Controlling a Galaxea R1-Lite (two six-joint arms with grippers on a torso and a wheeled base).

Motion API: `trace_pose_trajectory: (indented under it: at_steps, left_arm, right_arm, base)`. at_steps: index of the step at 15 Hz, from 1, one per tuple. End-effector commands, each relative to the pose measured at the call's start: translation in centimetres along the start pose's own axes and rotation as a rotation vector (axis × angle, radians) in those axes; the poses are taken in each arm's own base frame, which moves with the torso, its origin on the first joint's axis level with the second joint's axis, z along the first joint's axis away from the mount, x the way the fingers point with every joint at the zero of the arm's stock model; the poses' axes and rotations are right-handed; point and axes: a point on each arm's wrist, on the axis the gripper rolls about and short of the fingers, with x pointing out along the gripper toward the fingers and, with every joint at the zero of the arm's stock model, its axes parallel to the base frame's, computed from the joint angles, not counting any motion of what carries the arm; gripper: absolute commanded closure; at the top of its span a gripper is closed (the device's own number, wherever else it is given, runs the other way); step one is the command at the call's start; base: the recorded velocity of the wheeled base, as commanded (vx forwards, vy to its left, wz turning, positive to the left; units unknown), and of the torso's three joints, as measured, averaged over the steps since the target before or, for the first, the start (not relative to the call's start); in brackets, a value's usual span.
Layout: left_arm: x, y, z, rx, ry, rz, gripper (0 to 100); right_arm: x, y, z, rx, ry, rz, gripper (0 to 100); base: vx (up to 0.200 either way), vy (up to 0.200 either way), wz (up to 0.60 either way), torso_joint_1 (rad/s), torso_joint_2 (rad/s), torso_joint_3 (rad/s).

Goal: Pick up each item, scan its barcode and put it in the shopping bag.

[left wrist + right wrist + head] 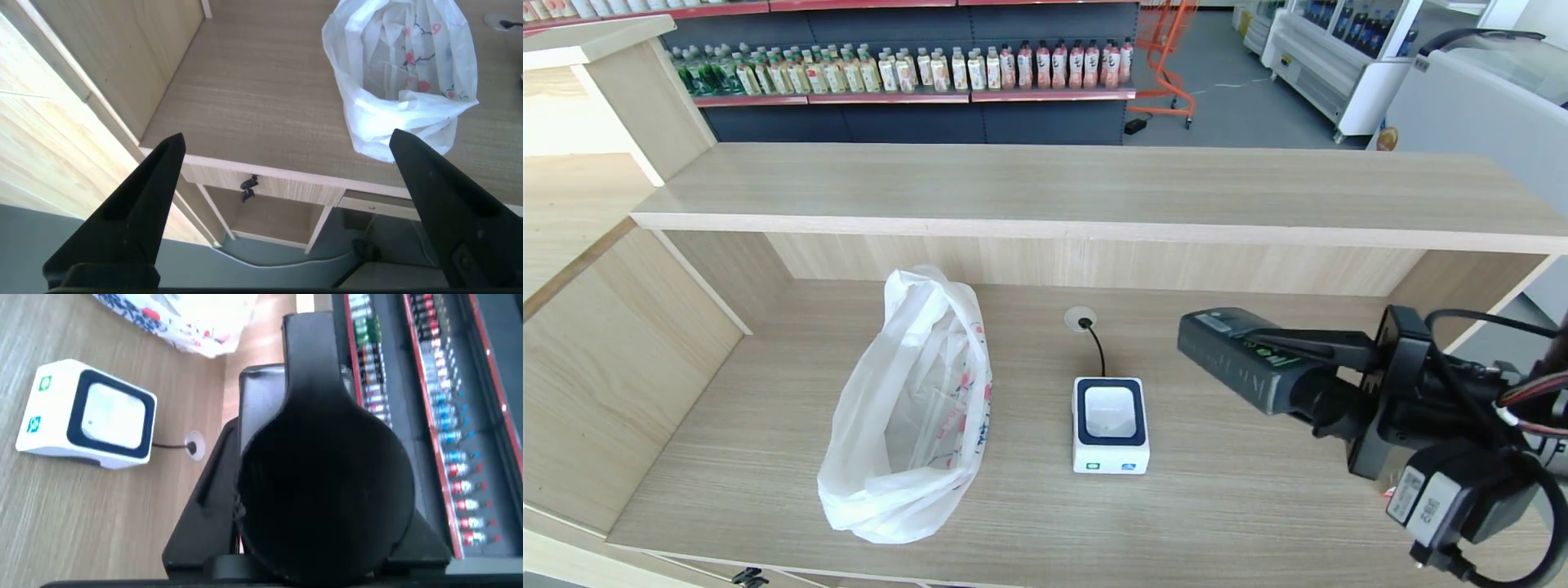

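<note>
One white plastic shopping bag (915, 408). One barcode scanner (1111, 425), one cable (1097, 347) on it. One dark box (1217, 351). One counter (1217, 506). Two grippers: left gripper (286, 212), right gripper (1262, 363). Bottles (907, 69) on the store shelf (890, 99): one long row, too many to count.

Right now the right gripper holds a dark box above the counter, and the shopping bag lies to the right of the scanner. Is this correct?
Not quite. The shopping bag lies to the left of the scanner, not to its right, as the head view shows. The rest is correct: the right gripper holds the dark box above the counter.
</note>
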Motion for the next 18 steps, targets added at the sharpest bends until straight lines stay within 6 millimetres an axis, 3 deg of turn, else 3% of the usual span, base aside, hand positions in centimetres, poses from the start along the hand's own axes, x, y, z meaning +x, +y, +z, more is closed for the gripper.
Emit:
trace_pose_trajectory:
  at_steps: [1, 3, 5, 8, 10, 14, 18]
  left_arm:
    - [0.0, 0.0, 0.0, 0.000, 0.000, 0.001, 0]
    - [0.0, 0.0, 0.0, 0.000, 0.000, 0.001, 0]
    - [0.0, 0.0, 0.0, 0.000, 0.000, 0.001, 0]
    - [0.0, 0.0, 0.0, 0.000, 0.000, 0.001, 0]
    - [0.0, 0.0, 0.0, 0.000, 0.000, 0.001, 0]
    - [0.0, 0.0, 0.0, 0.000, 0.000, 0.001, 0]
    - [0.0, 0.0, 0.0, 0.000, 0.000, 0.001, 0]
  right_arm:
    - [-4.9, -1.6, 0.0, 0.073, 0.168, -0.107, 100]
    - [-5.7, -1.5, 0.0, 0.438, 0.035, -0.100, 100]
    - [-5.9, -2.0, 0.0, 0.760, 0.079, -0.149, 100]
    - [-3.4, -1.4, -0.3, 1.475, 0.331, -0.150, 100]
    - [-0.7, -0.5, -0.3, 1.875, 0.376, -0.150, 100]
    - [3.8, 3.1, -0.7, 2.159, 0.556, -0.129, 100]
    - [5.4, 5.5, -1.4, 2.218, 0.668, -0.111, 100]
  base:
    - [0.000, 0.000, 0.00, 0.000, 0.00, 0.000]
    - [0.000, 0.000, 0.00, 0.000, 0.00, 0.000]
    - [0.000, 0.000, 0.00, 0.000, 0.00, 0.000]
    - [0.000, 0.000, 0.00, 0.000, 0.00, 0.000]
    - [0.000, 0.000, 0.00, 0.000, 0.00, 0.000]
    - [0.000, 0.000, 0.00, 0.000, 0.00, 0.000]
    - [0.000, 0.000, 0.00, 0.000, 0.00, 0.000]
